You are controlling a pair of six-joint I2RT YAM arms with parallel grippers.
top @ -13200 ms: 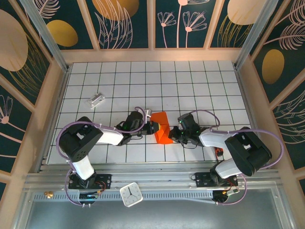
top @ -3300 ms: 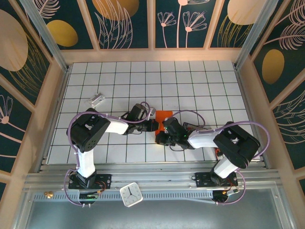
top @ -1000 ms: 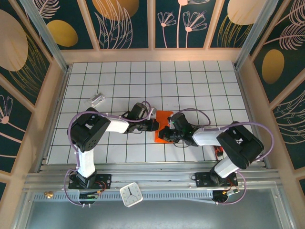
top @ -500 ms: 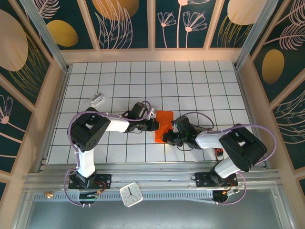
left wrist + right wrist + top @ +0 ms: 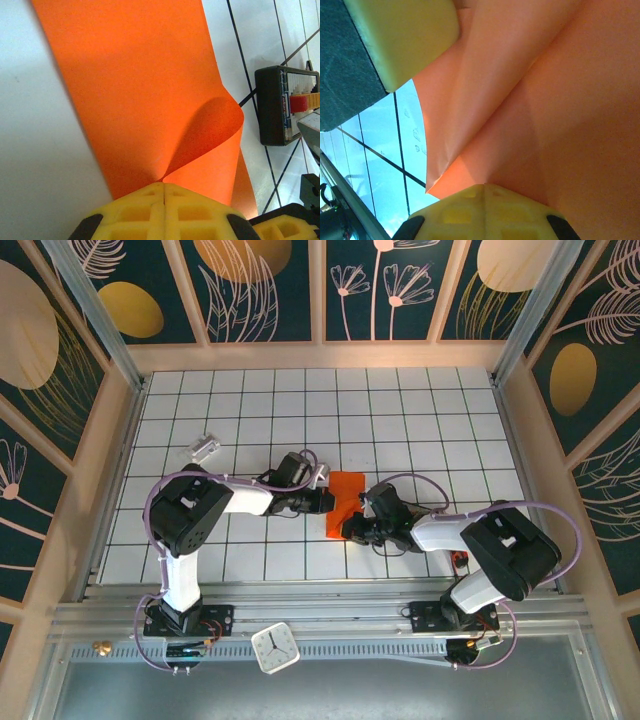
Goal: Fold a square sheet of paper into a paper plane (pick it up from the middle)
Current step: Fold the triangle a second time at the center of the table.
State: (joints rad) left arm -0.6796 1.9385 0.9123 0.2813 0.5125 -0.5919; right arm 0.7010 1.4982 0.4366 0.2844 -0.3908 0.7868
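Grip comes from both sides: our left gripper (image 5: 322,502), jaws pressed together, pinches the left edge of the square sheet of paper (image 5: 345,502), and our right gripper (image 5: 352,530) pinches its near flap. The sheet lies partly folded mid-tabletop (image 5: 400,420); we judge one side anchors it while the other creases.

No legible text, labels or numbers

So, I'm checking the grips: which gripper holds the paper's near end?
The right gripper, shut on the orange paper's near end; the left gripper pinches its left edge, farther back.
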